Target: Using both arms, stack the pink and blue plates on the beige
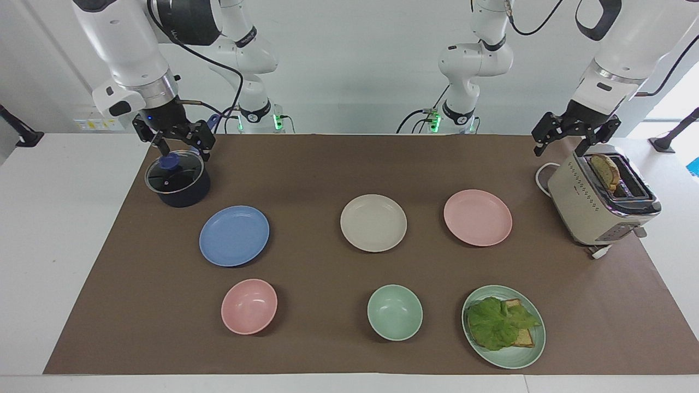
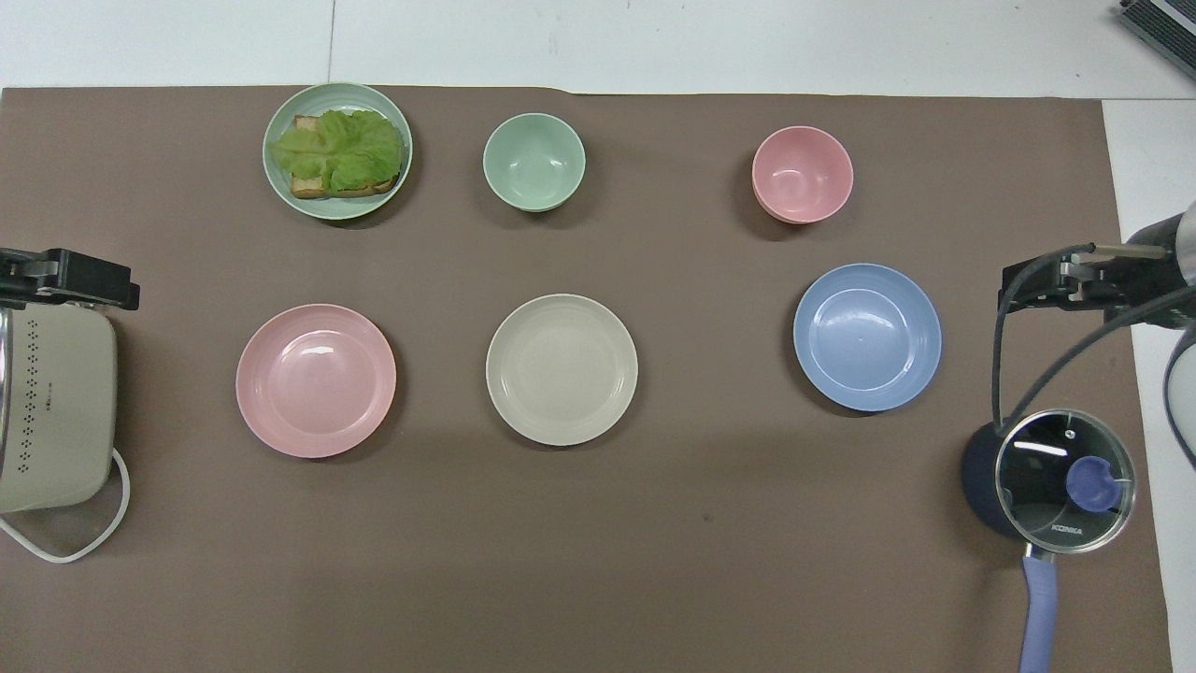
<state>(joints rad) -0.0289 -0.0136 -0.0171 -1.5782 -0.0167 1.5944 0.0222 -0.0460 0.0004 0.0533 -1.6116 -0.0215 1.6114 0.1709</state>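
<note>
Three plates lie in a row across the brown mat. The beige plate (image 1: 373, 222) (image 2: 562, 369) is in the middle. The pink plate (image 1: 478, 218) (image 2: 316, 380) lies beside it toward the left arm's end, and the blue plate (image 1: 234, 236) (image 2: 867, 336) toward the right arm's end. My left gripper (image 1: 560, 147) (image 2: 65, 280) hangs open and holds nothing, raised over the toaster's edge. My right gripper (image 1: 183, 146) (image 2: 1046, 285) is open too, raised over the lidded pot. Neither touches a plate.
A dark pot (image 1: 177, 183) with a glass lid stands near the right arm. A beige toaster (image 1: 595, 204) holding a bread slice stands near the left arm. Farther out are a pink bowl (image 1: 249, 305), a green bowl (image 1: 395, 312) and a green plate (image 1: 538, 344) with lettuce on toast.
</note>
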